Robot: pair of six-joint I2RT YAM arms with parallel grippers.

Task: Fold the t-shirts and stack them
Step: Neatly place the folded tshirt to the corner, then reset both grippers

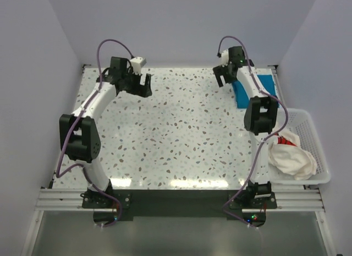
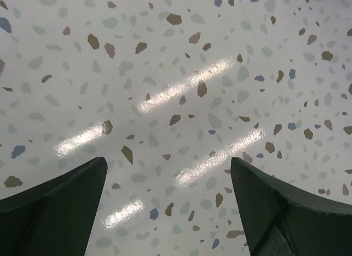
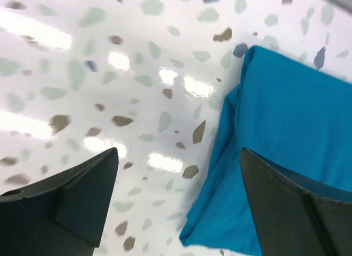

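The folded teal-blue cloth t-shirt [image 3: 297,129] lies at the far right of the speckled desk [image 1: 181,129]; the crumpled white red-marked t-shirt [image 1: 291,157] sits in the white mesh basket [image 1: 314,126]. Both look light and limp, so pinch an edge. The left hand [image 2: 168,179] and the right hand [image 3: 179,184] are spread, empty.

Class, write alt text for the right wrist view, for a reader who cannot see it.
A folded teal-blue t-shirt lies at the right on a speckled white table. The right hand hangs over its edge, open and empty.

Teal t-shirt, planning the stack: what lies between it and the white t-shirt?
Top view: right arm's elbow sits between the teal t-shirt and the white t-shirt in the basket.
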